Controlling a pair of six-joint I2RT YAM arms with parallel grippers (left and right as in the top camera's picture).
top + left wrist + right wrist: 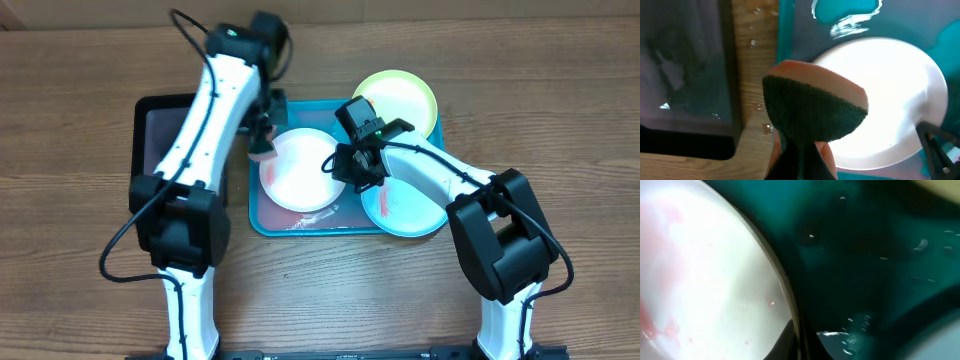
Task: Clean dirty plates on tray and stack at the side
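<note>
White round plastic plate (295,180): lies flat in the left half of the tray; from the right wrist camera (700,280) faint pink-red smears show across its face.
Turquoise rectangular plastic tray (262,218): sits mid-table with its raised rim all round; its floor looks wet, with whitish foamy streaks in front of the white plate.
Lime-green round plastic plate (400,98): at the tray's far right corner, its edge hanging out over the rim.
Light aqua round plastic plate (405,210): at the near right corner, also overlapping the rim, with red streaks on its face; partly under the right arm.
Sponge, orange with a dark green scouring face (262,152): poised at the white plate's left edge, over the tray's left rim; close up (815,107) the green face points toward the camera. I can't tell whether it touches the plate.
Left gripper (264,136): pressed together on the sponge, holding it by its rear end.
Right gripper (352,170): at the white plate's right edge; the wrist camera (800,347) shows a dark finger on each side of the rim, pinching it.
Black rectangular tray (160,130): just left of the turquoise tray, a strip of wood between them.
Wooden table (80,80): brown grain, carrying both trays.
</note>
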